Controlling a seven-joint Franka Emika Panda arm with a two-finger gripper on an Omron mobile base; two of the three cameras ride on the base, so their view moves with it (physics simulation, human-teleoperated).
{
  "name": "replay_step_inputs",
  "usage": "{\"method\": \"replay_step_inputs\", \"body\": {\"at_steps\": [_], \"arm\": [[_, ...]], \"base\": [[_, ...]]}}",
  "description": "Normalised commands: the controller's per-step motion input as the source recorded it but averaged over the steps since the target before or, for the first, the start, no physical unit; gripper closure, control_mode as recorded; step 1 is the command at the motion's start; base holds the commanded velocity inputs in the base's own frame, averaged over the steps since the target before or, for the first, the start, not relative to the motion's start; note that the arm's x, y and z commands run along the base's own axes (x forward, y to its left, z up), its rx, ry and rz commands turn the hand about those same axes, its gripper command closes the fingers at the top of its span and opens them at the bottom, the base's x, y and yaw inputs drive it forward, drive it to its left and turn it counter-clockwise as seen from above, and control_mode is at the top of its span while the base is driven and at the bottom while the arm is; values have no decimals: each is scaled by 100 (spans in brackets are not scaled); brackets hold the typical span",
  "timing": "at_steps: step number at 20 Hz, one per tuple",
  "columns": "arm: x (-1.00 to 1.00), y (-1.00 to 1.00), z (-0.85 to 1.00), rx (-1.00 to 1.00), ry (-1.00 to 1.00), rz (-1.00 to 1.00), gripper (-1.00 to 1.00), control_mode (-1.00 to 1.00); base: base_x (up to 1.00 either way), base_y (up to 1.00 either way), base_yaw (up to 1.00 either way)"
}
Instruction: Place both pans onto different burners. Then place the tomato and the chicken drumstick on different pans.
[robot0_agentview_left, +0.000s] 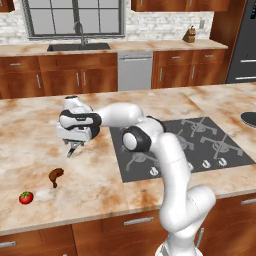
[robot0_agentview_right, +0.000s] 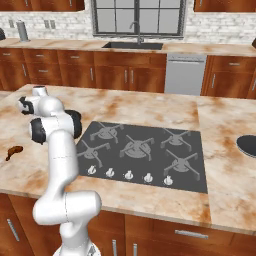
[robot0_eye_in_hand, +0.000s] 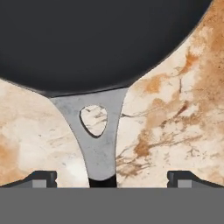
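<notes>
Marble counter (robot0_eye_in_hand: 175, 109), open pincer (robot0_eye_in_hand: 112, 179) straddling pan (robot0_eye_in_hand: 87, 39) handle

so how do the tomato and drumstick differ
The tomato is round and bright red with a green top; the drumstick is brown and elongated, thick at one end. The tomato lies nearer the counter's front edge, the drumstick further back, nearer the gripper. Both sit bare on the counter, left of the cooktop.
</notes>
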Motion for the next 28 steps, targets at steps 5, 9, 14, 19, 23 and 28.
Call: {"method": "replay_step_inputs", "body": {"at_steps": [5,9,14,19,23,28], "arm": [[26,19,-24,0,3,0,-100,-100],[16,6,-22,0,2,0,-100,-100],[10,0,-28,0,2,0,-100,-100],[4,1,-18,0,2,0,100,-100],[0,0,0,0,0,0,100,-100],[0,-2,6,0,-1,0,100,-100]], "base": [[0,0,0],[0,0,0],[0,0,0],[0,0,0],[0,0,0],[0,0,0]]}}
